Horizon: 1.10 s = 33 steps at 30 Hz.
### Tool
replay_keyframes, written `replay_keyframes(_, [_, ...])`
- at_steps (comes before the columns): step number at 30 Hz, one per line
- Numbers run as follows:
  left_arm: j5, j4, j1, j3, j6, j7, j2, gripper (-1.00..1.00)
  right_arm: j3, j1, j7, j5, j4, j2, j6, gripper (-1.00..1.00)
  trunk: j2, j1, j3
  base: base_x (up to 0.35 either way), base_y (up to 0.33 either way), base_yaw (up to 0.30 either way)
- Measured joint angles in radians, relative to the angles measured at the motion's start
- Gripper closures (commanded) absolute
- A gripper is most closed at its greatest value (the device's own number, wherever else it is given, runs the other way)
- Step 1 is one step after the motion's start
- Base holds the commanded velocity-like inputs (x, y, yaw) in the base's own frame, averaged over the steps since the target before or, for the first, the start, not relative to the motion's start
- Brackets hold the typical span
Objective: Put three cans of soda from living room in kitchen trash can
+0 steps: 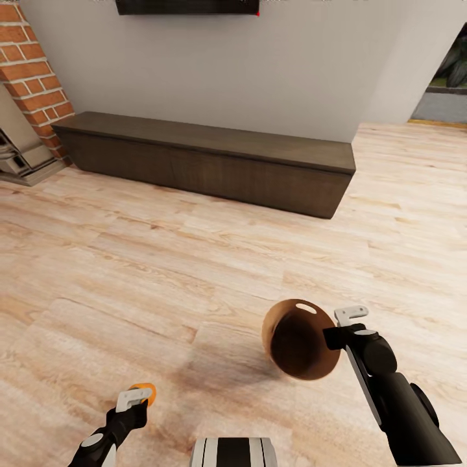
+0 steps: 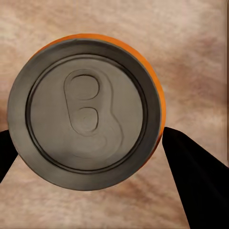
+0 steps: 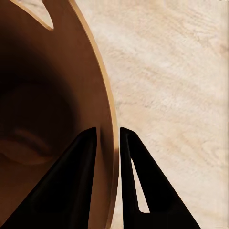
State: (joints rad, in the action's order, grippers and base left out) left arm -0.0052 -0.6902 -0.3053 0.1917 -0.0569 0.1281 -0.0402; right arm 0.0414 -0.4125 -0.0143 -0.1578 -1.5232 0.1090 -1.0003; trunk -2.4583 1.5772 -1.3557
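An orange-red can of soda (image 1: 146, 391) sits between the fingers of my left gripper (image 1: 133, 401), low at the left of the head view above the plank floor. The left wrist view looks straight onto its grey top with the pull tab (image 2: 86, 112), and the left gripper (image 2: 90, 160) is shut on its sides. My right gripper (image 1: 335, 335) is shut on the rim of the tan-brown tash can (image 1: 295, 344), which hangs tilted with its dark inside facing me and an oval hand slot at the top. In the right wrist view the fingers (image 3: 78, 181) straddle the tash can wall (image 3: 57, 95).
A long dark wood cabinet (image 1: 207, 159) runs along the pale wall ahead. A brick fireplace (image 1: 29, 71) stands at the far left and a dark screen edge (image 1: 188, 6) hangs above. A glass opening (image 1: 447, 84) shows at the far right. Light wood floor (image 1: 162, 272) lies between.
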Motion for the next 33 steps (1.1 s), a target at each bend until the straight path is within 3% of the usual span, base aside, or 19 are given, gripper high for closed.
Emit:
replay_keyframes(11, [0.0, 0.0, 0.0, 0.0, 0.0, 0.0, 0.0, 1.0, 0.0, 0.0, 0.0, 0.0, 0.0, 0.0, 0.0, 1.0, 0.077, -0.042, 0.036, 0.0, 0.0, 0.0])
replay_keyframes(33, [0.0, 0.0, 0.0, 0.0, 0.0, 0.0, 0.0, 1.0, 0.002, 0.0, 0.0, 0.0, 0.0, 0.0, 0.0, 1.0, 0.231, -0.127, 0.138, 0.0, 0.0, 0.0])
